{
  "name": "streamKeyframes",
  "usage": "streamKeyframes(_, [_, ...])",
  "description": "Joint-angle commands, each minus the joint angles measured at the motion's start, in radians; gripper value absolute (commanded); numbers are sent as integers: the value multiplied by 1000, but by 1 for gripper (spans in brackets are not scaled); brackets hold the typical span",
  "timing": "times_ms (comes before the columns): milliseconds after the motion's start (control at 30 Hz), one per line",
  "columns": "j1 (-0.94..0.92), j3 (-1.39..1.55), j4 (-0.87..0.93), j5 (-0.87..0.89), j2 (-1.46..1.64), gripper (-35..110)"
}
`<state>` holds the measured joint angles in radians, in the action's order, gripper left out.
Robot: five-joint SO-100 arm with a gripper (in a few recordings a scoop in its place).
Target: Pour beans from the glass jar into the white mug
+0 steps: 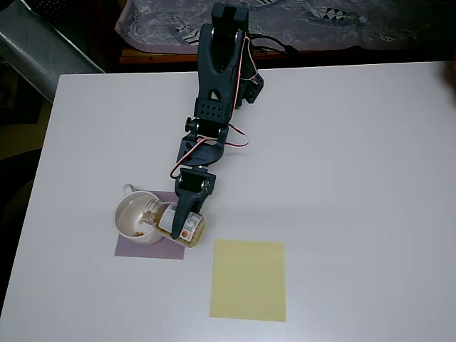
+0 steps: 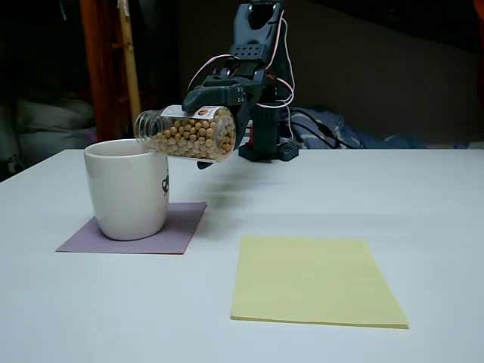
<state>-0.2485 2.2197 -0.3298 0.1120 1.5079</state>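
Nearest the fixed camera a yellow sheet [image 2: 318, 281] lies flat on the tabletop [image 2: 423, 197], forward of the claw [image 2: 219, 102], which I see clamped on the glass jar [image 2: 187, 134] and carrying it clear of the surface. I judge the pour as just begun: a few beans [image 1: 140, 231] already lie in the white mug [image 2: 127, 189], which stands on a purple mat [image 2: 178, 231] below and left of the claw in this view, while most beans remain in the jar. The jar's long axis runs near horizontal, its open mouth pointing left over the mug rim and tipped slightly downward.
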Motion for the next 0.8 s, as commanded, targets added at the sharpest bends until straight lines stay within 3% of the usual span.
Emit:
streamKeyframes(0, [-21,-9,-6,18,34,0])
streamKeyframes(767, [-8,-35,71,135,58,0])
